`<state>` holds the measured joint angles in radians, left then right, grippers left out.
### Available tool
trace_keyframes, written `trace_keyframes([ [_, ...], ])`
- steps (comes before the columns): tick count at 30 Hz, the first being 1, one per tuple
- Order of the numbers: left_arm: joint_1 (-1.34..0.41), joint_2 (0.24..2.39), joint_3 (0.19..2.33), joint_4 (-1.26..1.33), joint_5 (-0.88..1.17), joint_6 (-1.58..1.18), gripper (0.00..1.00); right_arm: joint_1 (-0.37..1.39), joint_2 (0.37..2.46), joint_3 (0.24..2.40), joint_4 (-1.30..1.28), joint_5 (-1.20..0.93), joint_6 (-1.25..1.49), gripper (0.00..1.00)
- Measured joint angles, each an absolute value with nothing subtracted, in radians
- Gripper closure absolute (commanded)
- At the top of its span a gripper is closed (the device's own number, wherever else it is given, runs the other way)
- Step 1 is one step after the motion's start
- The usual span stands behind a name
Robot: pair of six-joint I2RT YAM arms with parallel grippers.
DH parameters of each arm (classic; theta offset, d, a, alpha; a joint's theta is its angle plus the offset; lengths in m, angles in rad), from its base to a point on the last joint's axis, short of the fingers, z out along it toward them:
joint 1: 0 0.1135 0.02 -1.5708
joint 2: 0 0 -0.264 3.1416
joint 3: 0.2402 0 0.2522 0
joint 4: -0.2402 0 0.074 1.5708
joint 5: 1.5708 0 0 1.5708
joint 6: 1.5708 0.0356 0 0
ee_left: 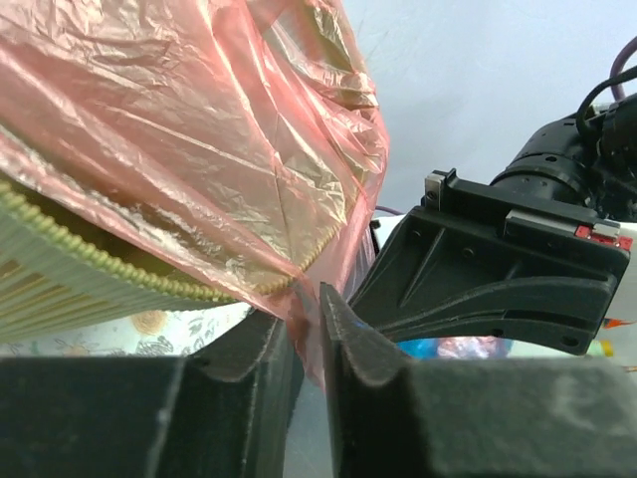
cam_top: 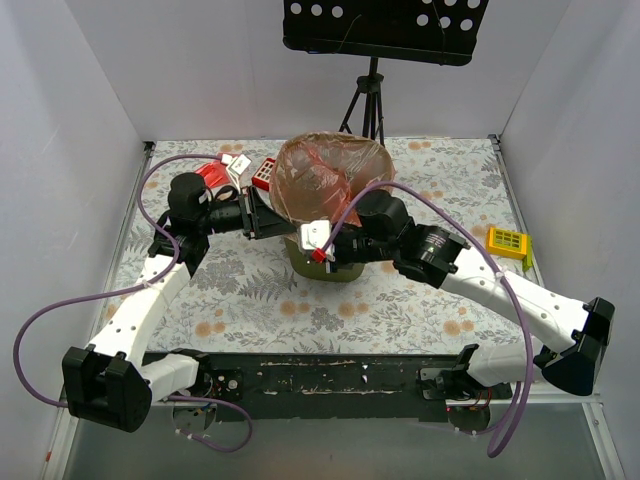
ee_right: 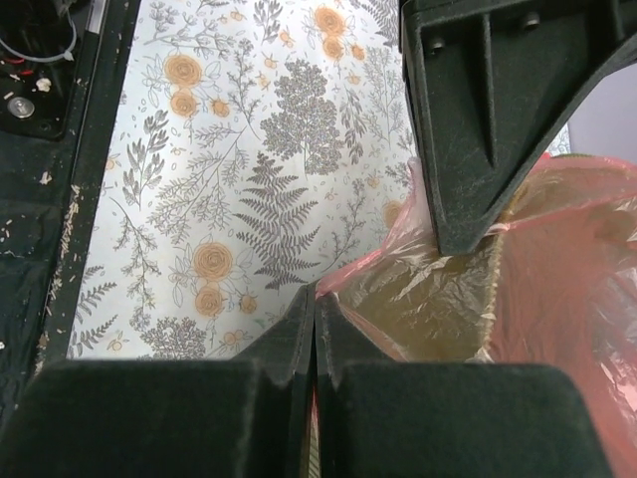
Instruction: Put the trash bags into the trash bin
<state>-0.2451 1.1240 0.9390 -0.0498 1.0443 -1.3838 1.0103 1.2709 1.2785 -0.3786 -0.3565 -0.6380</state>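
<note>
"Where is the trash bag (cam_top: pixel 330 172)?"

"Draped over the mouth of the trash bin (cam_top: pixel 335 270) in the middle of the desk (cam_top: pixel 250 290), ballooning above the rim."

"And the left gripper (ee_left: pixel 309 299)?"

"Narrowed onto a fold of the red film, just outside the bin's ribbed rim."

"The right gripper (ee_right: pixel 315 311)?"

"Fingers pressed together on the bag's edge at the bin's near side."

"Anything else?"

"A red box (cam_top: pixel 263 173) with white buttons beside the bin, and a yellow block (cam_top: pixel 508 243) well apart on the right."
</note>
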Motion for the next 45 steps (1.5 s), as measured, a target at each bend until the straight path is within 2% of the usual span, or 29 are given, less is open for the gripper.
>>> trace_keyframes([
  [2,-0.244,1.124,0.939,-0.057,1.039,-1.375,1.00,1.010,1.271,1.269,-0.378,-0.346,-0.642,0.95],
  [8,-0.185,1.101,0.941,-0.150,1.033,-1.328,1.00,1.010,1.259,1.208,-0.385,-0.289,-0.654,0.71],
  [11,-0.125,1.076,0.942,-0.200,1.032,-1.304,1.00,1.010,1.235,1.186,-0.395,-0.268,-0.658,0.66],
  [20,-0.093,1.062,0.900,-0.192,1.028,-1.288,1.00,1.010,1.178,1.157,-0.393,-0.231,-0.661,0.65],
  [33,-0.093,1.145,0.772,-0.032,1.032,-1.316,1.00,1.010,1.149,0.990,-0.333,-0.156,-0.688,0.66],
  [45,-0.094,1.272,0.730,0.086,1.027,-1.333,1.00,0.972,1.034,0.837,-0.344,-0.114,-0.680,0.59],
])
